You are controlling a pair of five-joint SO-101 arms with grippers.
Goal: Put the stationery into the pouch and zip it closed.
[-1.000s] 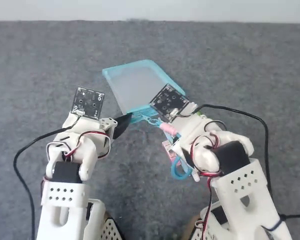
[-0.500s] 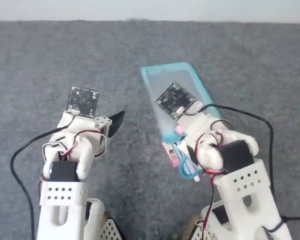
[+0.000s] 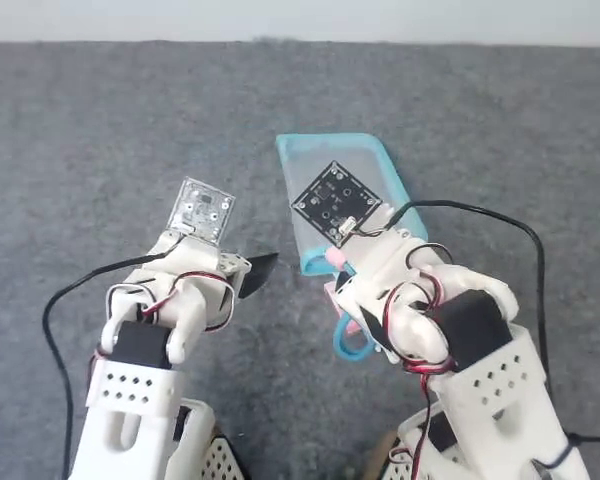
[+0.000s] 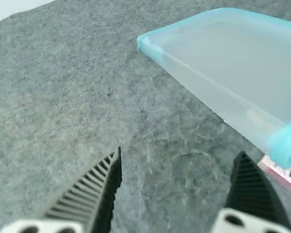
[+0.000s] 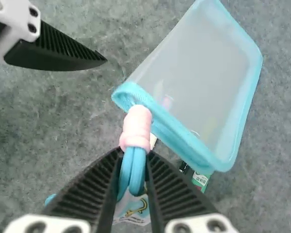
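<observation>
Pouch (image 5: 203,92) being gripped by zip loop (image 5: 131,175) in right end effector (image 5: 134,154) for zipping; left end effector (image 4: 179,158) gaping empty, 8 o'clock.

The table (image 3: 90,110) is covered in a grey, felt-like fabric with a faintly mottled nap. Beyond its far edge runs a pale strip (image 3: 300,18), plain and even, meeting the grey in a straight line.
</observation>
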